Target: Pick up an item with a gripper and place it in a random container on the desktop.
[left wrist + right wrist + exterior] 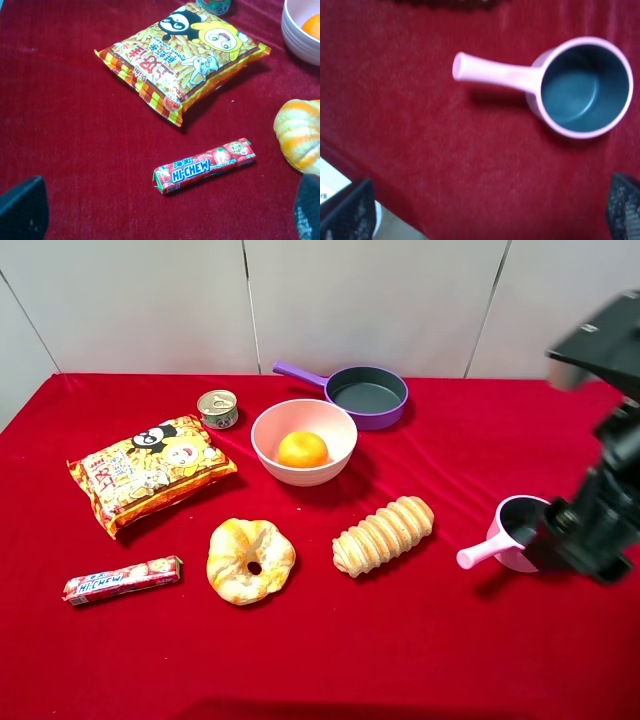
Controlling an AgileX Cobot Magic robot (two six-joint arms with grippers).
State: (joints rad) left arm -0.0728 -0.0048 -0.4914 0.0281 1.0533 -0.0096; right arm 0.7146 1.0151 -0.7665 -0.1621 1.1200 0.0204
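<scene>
The orange mandarin [302, 449] lies inside the wide pale pink bowl [272, 444] at the table's back middle. An edge of each also shows in the left wrist view: mandarin [313, 26], bowl [295, 31]. My right gripper [485, 210] is open and empty, fingertips [347, 212] spread wide, above the cloth beside the small pink handled pot [580, 85]. In the exterior view the right arm [597, 525] hangs at the right edge next to that pot [515, 532]. My left gripper [165, 212] is open and empty, above the cloth near the candy stick; it is outside the exterior view.
A purple long-handled pan [365, 393] stands behind the bowl. A small tin [217, 408], a yellow snack bag [148, 472] and a Hi-Chew candy stick [122, 579] lie on the left. A ring-shaped bread [249, 559] and a ridged bread roll [383, 534] lie in front.
</scene>
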